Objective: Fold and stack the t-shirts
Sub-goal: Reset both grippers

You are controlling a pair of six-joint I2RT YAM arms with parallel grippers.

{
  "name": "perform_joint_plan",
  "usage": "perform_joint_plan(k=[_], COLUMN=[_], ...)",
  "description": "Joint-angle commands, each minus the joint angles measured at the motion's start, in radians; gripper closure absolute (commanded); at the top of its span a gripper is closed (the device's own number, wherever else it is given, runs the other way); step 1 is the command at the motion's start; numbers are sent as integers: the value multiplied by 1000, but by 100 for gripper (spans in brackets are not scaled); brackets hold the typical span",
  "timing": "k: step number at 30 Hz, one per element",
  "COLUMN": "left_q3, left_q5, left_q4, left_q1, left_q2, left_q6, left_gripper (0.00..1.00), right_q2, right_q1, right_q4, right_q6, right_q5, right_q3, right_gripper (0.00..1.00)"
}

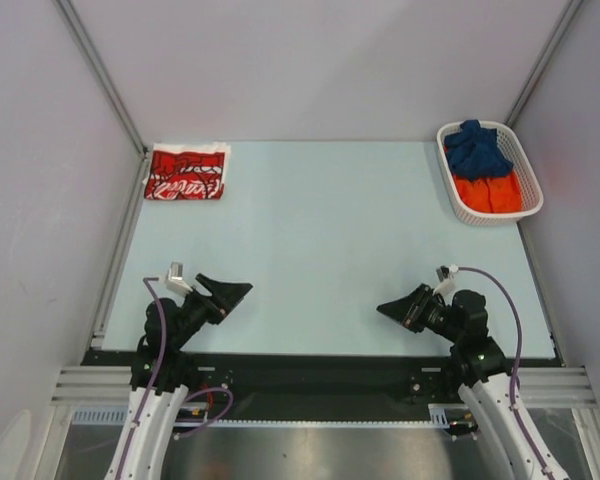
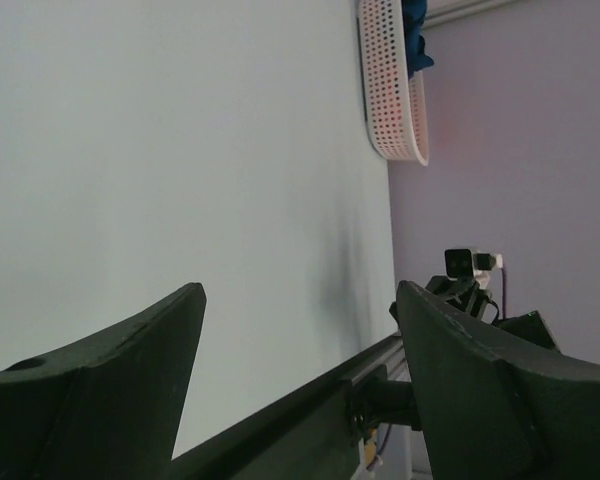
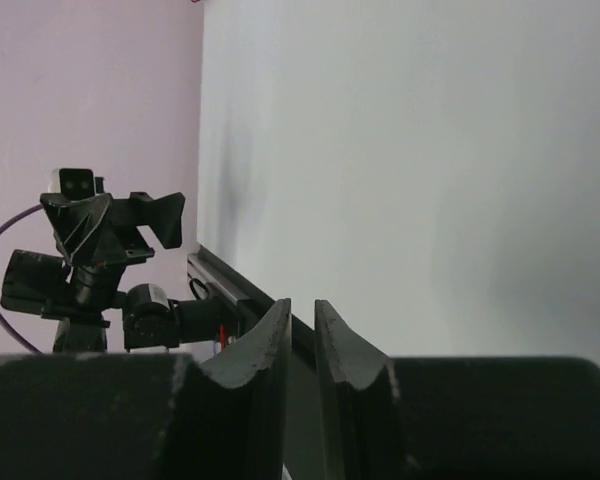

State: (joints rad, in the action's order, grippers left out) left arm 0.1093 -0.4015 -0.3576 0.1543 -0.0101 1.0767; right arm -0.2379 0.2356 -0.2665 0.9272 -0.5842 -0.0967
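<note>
A folded t-shirt with a red-and-white print [image 1: 187, 172] lies flat at the table's far left corner. A dark blue t-shirt [image 1: 477, 150] and an orange t-shirt [image 1: 495, 192] lie bunched in the white lattice basket [image 1: 452, 190] at the far right. The basket [image 2: 395, 90] and a bit of the blue shirt [image 2: 417, 45] also show in the left wrist view. My left gripper [image 1: 232, 292] [image 2: 300, 290] is open and empty, low over the near left of the table. My right gripper [image 1: 385, 308] [image 3: 302, 305] is shut and empty at the near right.
The light blue table [image 1: 320, 240] has grey walls on three sides and a black rail [image 1: 320, 362] along its near edge. The two grippers point toward each other. The left arm [image 3: 90, 260] shows in the right wrist view, and the right arm [image 2: 470, 285] in the left wrist view.
</note>
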Motion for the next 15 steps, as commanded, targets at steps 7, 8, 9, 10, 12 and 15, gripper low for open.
perform_joint_plan(k=[7,8,9,10,12,15], left_q3=[-175,-186,-188,-191,-200,-207], left_q5=[-112,-115,-115,-120,-131,-157], left_q4=[114,121,123,124,128,149], left_q1=[2,1,2,2,2,2], left_q2=[148,148,150,150,150,150], left_q6=[115,118,114,115,115,115], left_gripper=[18,18,18,17,18,18], right_q2=[57,57,52,43,31,9], right_q1=[-4,-4,-4,-4,-4,-4], right_q4=[16,18,15,16,23,53], right_q6=[82,81,69,61,52,45], right_q5=[-42,-43,-43,-43,-52,-66], right_q3=[176,175,175,175,180,178], right_gripper=[53,41,35,31,22,13])
